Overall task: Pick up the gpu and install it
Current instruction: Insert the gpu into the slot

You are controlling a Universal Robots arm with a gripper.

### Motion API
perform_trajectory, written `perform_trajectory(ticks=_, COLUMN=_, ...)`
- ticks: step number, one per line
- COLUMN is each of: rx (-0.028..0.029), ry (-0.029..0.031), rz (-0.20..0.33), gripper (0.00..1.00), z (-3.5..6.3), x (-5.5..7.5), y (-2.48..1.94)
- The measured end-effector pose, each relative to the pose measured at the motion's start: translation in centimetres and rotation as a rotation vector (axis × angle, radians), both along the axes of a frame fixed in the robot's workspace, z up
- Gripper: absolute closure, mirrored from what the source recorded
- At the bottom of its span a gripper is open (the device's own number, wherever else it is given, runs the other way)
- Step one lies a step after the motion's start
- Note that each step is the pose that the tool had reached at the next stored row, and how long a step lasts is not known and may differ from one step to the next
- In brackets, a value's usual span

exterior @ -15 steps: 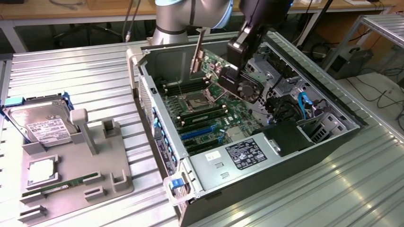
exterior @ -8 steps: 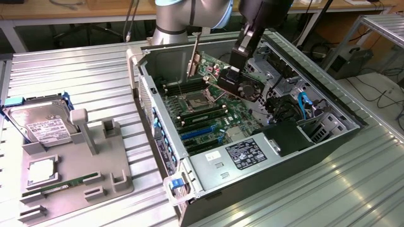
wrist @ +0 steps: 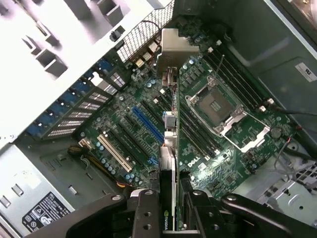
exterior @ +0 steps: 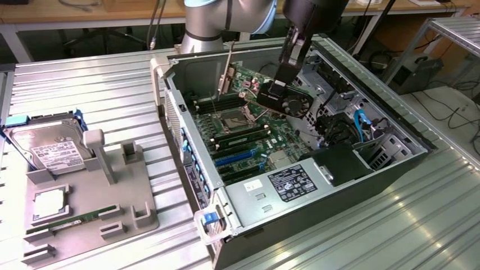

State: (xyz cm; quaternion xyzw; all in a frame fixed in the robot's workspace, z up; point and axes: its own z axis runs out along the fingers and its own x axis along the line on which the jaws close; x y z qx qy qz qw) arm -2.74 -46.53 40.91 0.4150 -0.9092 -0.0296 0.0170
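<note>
Black gpu [exterior: 291, 100] aslant above motherboard [exterior: 248, 140]

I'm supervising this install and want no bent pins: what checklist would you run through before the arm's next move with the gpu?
1. gpu clamped in the gripper: ok, the card sits between both fingers.
2. gpu clear of the motherboard: ok, it hangs above it, not seated.
3. Blue expansion slot unobstructed: ok, nothing is in it.
4. Card edge lined up with that slot: not yet.
5. Hard drive and memory stick out of the way: ok, both rest on the grey fixture outside the computer case.
</note>
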Motion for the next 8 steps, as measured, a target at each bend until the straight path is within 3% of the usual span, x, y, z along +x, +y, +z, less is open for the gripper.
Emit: perform_trajectory(ticks=8, rx=0.0, ry=-0.0003, rz=0.159, gripper=0.74, z=-0.31, x=0.0, y=0.0)
